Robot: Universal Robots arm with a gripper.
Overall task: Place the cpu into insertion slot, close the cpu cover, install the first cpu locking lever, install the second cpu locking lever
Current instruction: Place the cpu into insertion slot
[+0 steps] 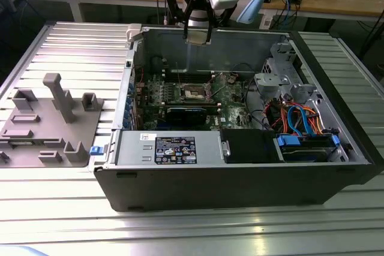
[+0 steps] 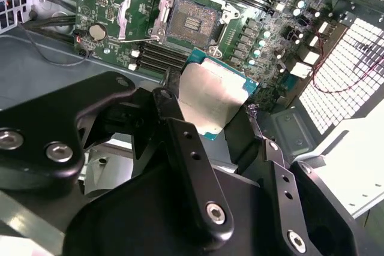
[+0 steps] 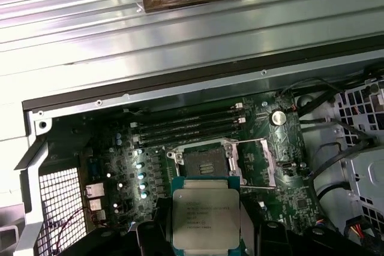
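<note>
My gripper (image 1: 198,33) hangs above the back wall of the open computer case (image 1: 240,190), shut on the cpu. The cpu (image 2: 213,97) is a flat square chip with a silvery top, and my black fingers (image 2: 180,142) clamp two opposite edges. In the first wrist view the cpu (image 3: 205,211) is held level, near the insertion slot (image 3: 204,160) but well above it. The insertion slot (image 2: 189,22) is a dark square recess on the green board and lies bare. Beside it the cpu cover (image 2: 139,13), a silvery frame plate, is swung open.
A grey fixture tray (image 1: 48,124) lies at the exterior view's left. Inside the case are a power supply (image 1: 168,148), a wide black block (image 1: 186,114), and a drive cage with blue and orange cables (image 1: 300,124). Memory slots (image 3: 186,127) run beside the socket.
</note>
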